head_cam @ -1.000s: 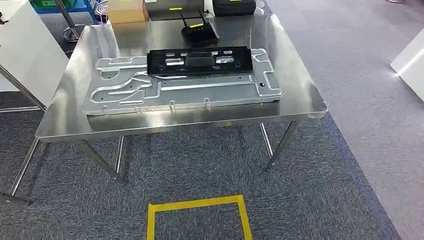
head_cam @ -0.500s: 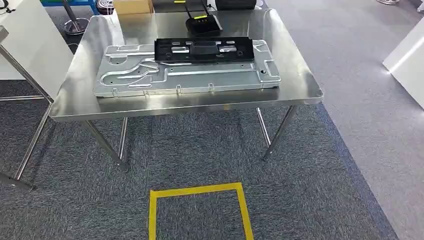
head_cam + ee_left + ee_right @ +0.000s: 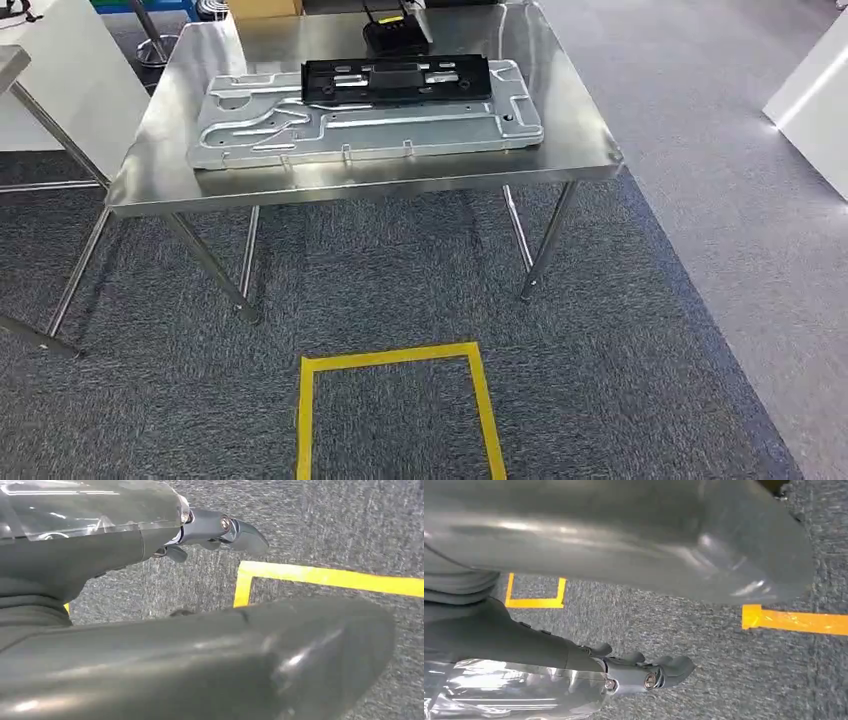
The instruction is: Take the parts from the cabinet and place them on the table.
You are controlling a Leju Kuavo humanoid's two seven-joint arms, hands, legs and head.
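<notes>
From the head view, a steel table [image 3: 180,190] is standing on grey carpet, carrying a large silver metal plate [image 3: 370,130] with a black plastic part [image 3: 395,80] lying on its far edge. Yellow floor tape [image 3: 390,357] is showing nearer. At the left wrist, the left hand [image 3: 220,530] is hanging released, holding nothing. At the right wrist, the right hand [image 3: 644,672] is likewise hanging loose above the carpet.

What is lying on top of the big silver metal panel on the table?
A black plastic frame lies along the far edge of the silver panel, which rests flat on the steel table. Whatever part of the panel lies beneath the frame is covered.
</notes>
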